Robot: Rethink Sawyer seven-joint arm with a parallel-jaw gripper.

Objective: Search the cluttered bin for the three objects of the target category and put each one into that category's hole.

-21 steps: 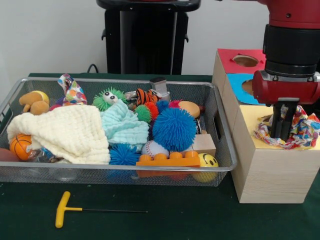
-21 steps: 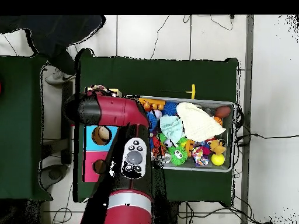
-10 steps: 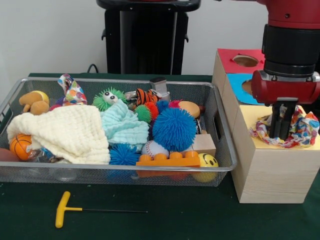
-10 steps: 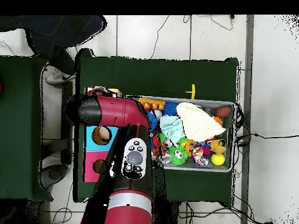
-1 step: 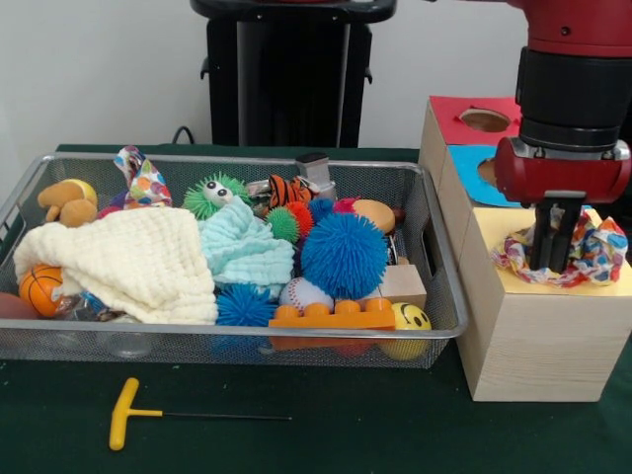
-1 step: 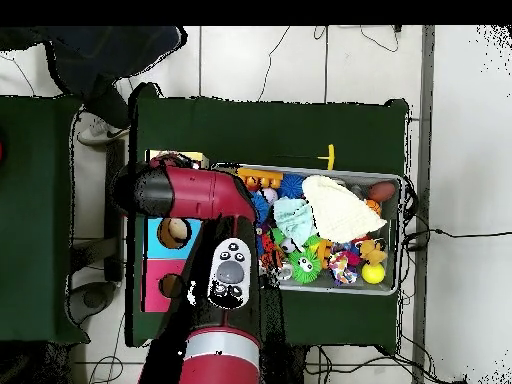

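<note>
My gripper [image 5: 550, 259] hangs over the yellow top [image 5: 491, 232] of the wooden sorting box at the right. Its fingers stand close together, pressed down into a crumpled multicoloured cloth [image 5: 595, 247] that lies on that yellow top; they look shut on it. The hole beneath is hidden by the cloth. In the wire bin [image 5: 435, 259] lie a cream cloth [image 5: 128, 262], a mint cloth [image 5: 242, 247] and a patterned cloth [image 5: 143, 178] at the back left. In the overhead view the arm [image 6: 200, 195] hides the gripper.
The box also has a blue section [image 5: 462, 161] and a red section [image 5: 452, 118], each with a round hole. The bin holds a blue spiky ball [image 5: 344, 255], other balls, plush toys and an orange brick [image 5: 331, 317]. A yellow T-handle tool [image 5: 126, 413] lies in front. A person [image 6: 90, 55] stands at the overhead view's top left.
The gripper has shifted slightly left over the yellow top, and the multicoloured cloth has bunched up tighter around its fingers.
</note>
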